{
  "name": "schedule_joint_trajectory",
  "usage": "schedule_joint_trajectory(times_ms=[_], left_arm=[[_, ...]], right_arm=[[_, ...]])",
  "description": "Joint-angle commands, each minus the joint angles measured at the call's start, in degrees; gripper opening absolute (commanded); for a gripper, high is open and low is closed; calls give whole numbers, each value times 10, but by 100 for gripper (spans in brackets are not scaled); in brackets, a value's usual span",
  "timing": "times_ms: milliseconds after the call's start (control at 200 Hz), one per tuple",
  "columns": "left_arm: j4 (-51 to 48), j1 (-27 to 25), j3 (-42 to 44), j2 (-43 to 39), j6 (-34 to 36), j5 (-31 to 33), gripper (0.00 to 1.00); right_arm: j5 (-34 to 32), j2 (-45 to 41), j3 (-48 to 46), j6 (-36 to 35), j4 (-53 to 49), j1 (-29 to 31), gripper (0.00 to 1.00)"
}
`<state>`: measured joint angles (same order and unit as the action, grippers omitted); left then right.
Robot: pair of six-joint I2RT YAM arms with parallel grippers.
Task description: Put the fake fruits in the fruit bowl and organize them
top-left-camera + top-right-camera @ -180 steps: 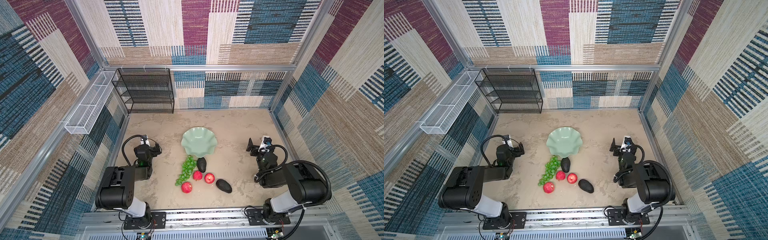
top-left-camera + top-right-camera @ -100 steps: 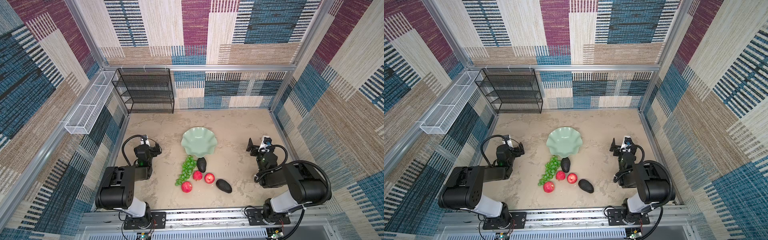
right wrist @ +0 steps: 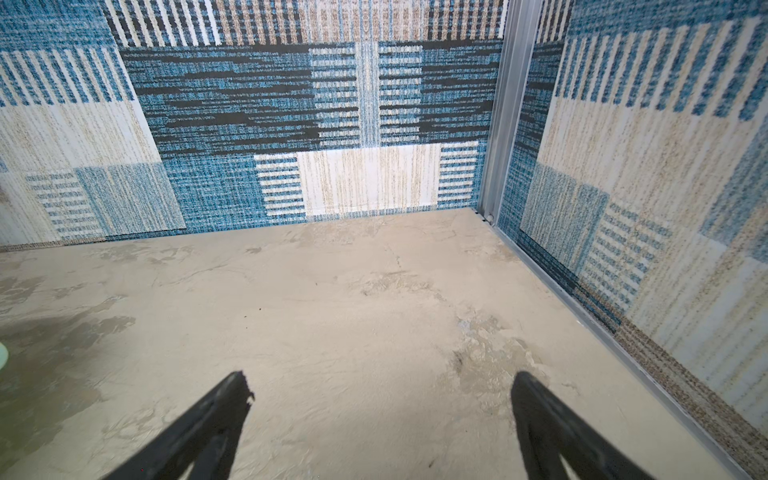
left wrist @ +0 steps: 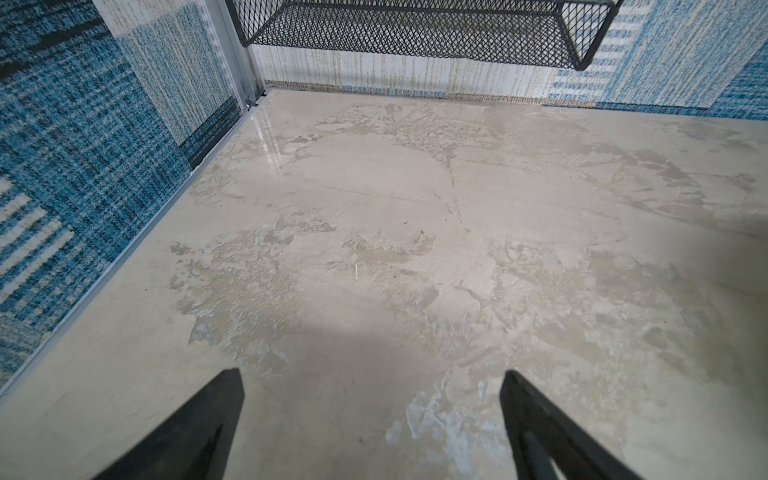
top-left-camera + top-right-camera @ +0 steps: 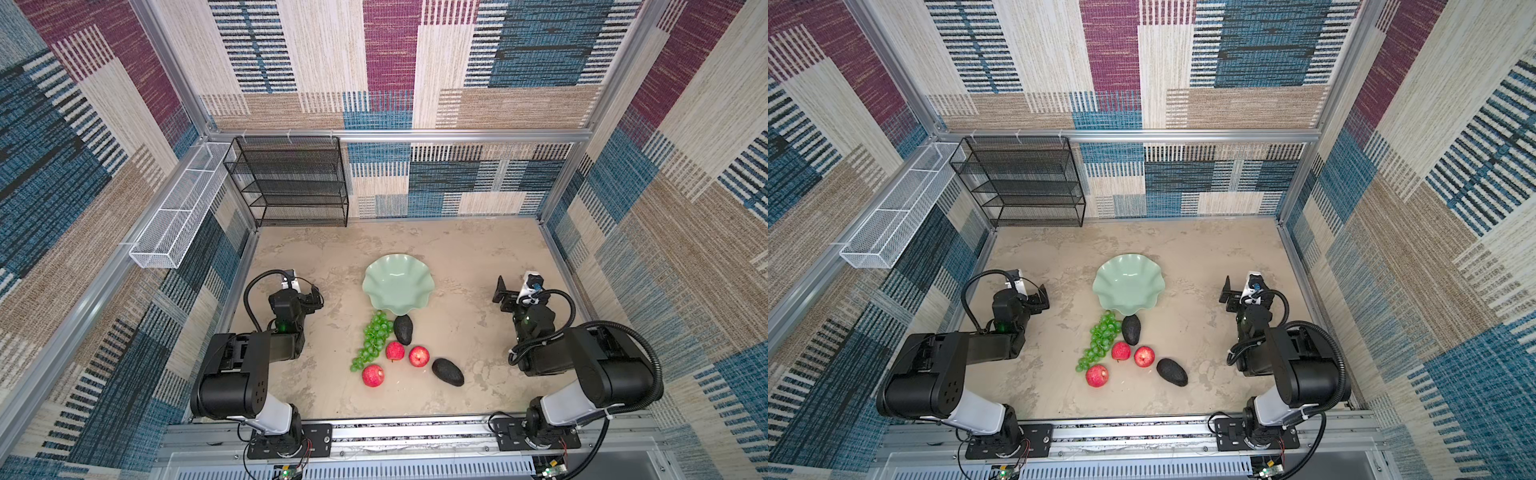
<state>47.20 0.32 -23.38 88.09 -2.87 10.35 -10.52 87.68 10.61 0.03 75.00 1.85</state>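
Bowl [image 5: 399, 286] sits mid-way across the table [image 5: 478, 249]; we see left gripper [image 4: 370, 374] and right gripper [image 3: 380, 374] spread wide, holding nothing, well apart from it on either side; grapes [image 5: 374, 338] lie just beside its near rim; first avocado [image 5: 403, 329] lies beside them; second avocado [image 5: 447, 372] lies nearer the arm bases; apples [image 5: 395, 351] lie between the avocados and by the grapes' tip.

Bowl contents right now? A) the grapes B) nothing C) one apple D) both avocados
B: the fruit bowl is bare inside. The grapes, apples and avocados all lie on the tabletop outside it.
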Motion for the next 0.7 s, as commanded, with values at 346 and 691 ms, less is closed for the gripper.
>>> schedule_joint_trajectory(times_ms=[346, 691], left_arm=[[42, -39, 67, -123, 17, 115, 99], [-22, -37, 78, -396, -328, 48, 94]], right_arm=[[3, -132, 186, 20, -325, 1, 100], [396, -152, 256, 175, -512, 2, 100]])
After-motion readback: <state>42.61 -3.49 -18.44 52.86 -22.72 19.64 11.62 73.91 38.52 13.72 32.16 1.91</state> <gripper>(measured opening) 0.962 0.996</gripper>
